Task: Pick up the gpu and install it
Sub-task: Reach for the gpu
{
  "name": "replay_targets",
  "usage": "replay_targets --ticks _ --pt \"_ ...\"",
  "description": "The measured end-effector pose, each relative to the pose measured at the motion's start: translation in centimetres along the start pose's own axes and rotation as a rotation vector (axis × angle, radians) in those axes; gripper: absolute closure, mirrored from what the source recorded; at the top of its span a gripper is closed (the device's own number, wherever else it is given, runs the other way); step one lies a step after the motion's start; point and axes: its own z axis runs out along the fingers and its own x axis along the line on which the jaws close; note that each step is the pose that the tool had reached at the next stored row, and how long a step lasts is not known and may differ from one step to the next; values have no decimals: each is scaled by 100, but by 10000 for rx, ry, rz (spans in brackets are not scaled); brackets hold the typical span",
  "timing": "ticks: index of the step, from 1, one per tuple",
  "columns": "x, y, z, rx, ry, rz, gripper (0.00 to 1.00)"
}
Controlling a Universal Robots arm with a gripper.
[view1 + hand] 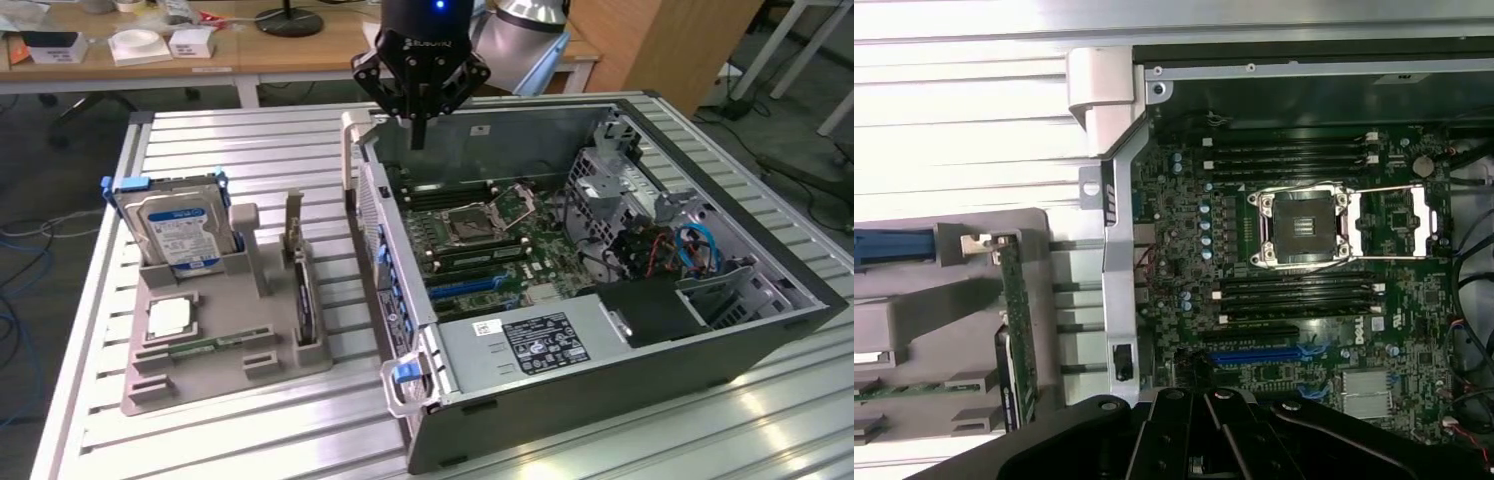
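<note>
The gpu stands on edge in a slot of the grey holder at the exterior view's left, its green board and silver end bracket showing edge-on in the wrist view. My gripper hangs shut and empty above the far-left corner of the open computer case, well apart from the gpu. The black fingers point down over the motherboard, near its blue slot.
The holder also carries a silver hard drive with a blue label, a slim green memory stick and a small white square part. Inside the case are a CPU socket and a power supply. Desks stand behind the table.
</note>
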Motion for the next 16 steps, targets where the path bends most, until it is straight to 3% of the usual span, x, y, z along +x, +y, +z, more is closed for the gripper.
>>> replay_targets --ticks 16 --pt "148 -11 -4 0 0 0 90"
